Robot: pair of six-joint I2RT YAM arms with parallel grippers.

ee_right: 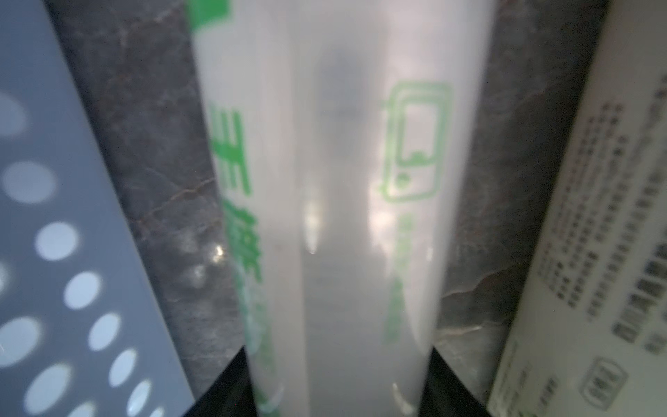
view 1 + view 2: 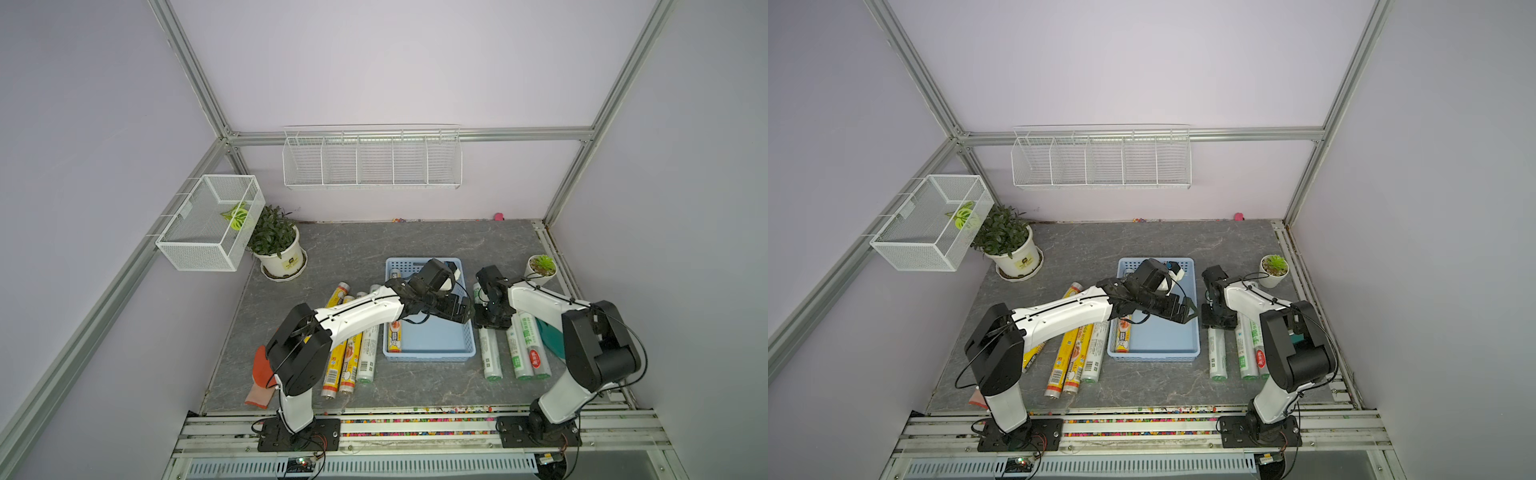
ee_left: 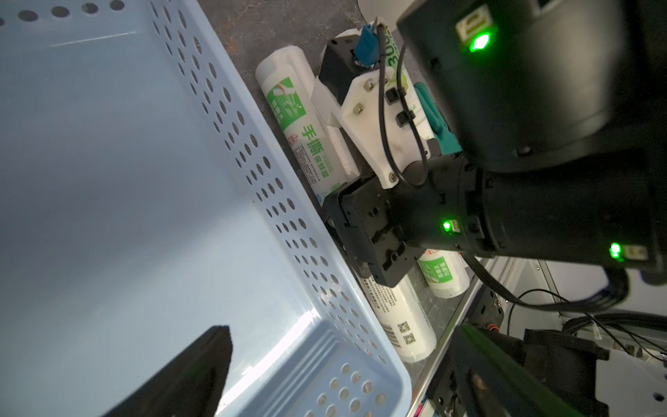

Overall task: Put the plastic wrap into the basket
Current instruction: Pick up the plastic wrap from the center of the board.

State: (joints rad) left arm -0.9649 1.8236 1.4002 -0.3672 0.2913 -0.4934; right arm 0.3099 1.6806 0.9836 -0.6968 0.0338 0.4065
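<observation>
Plastic wrap [image 1: 339,216], likely light, stiff and slick, lies between the jaws of the right gripper [image 1: 339,397] near mid-length, clamped or not I cannot tell; left gripper [image 2: 462,311] gapes above the basket [image 2: 432,345].

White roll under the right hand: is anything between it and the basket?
On the table, nothing: the white roll that the right hand straddles lies alongside the basket, with only bare table between. Above, though, the left hand hangs open over the basket's side nearest the roll, probably in the path of a lift-over.
</observation>
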